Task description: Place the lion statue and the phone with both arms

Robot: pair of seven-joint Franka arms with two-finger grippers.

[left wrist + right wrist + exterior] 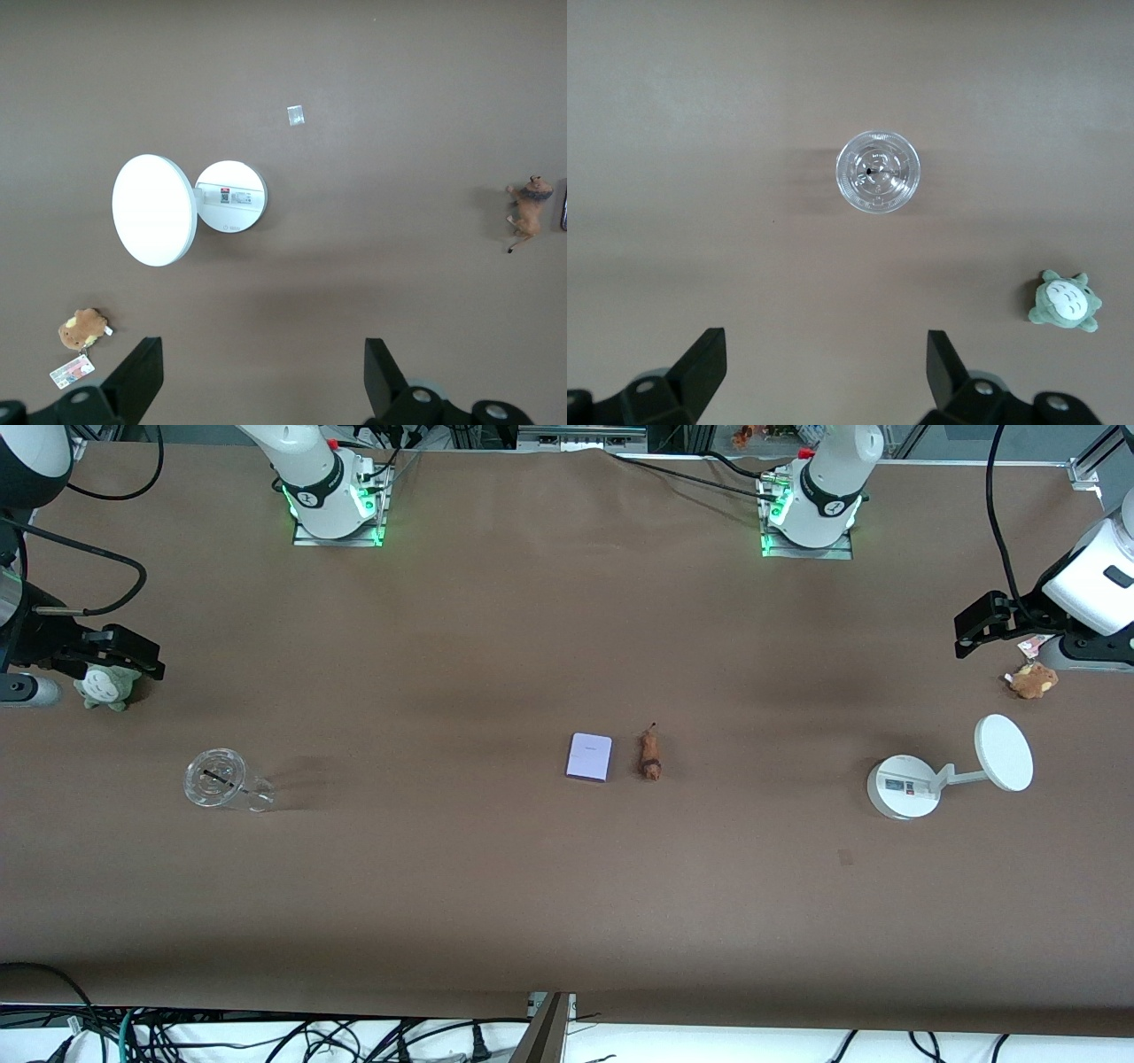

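The phone (589,757) lies flat near the middle of the brown tabletop (532,886), and everything else is placed from it. The lion statue (651,755) lies on its side just beside the phone, toward the left arm's end, not touching it; the left wrist view also catches it (527,211). Well apart from the phone toward that same end stands a white stand with a round disc (939,772), and a tan plush toy (1032,680) sits farther from the front camera than the stand. Toward the right arm's end, well apart from the phone, stands a clear plastic cup (221,781), with a grey-green plush toy (108,688) near it.

The left end effector (261,372) hangs wide open and empty above bare tabletop near the tan plush toy. The right end effector (824,367) hangs wide open and empty near the grey-green plush toy.
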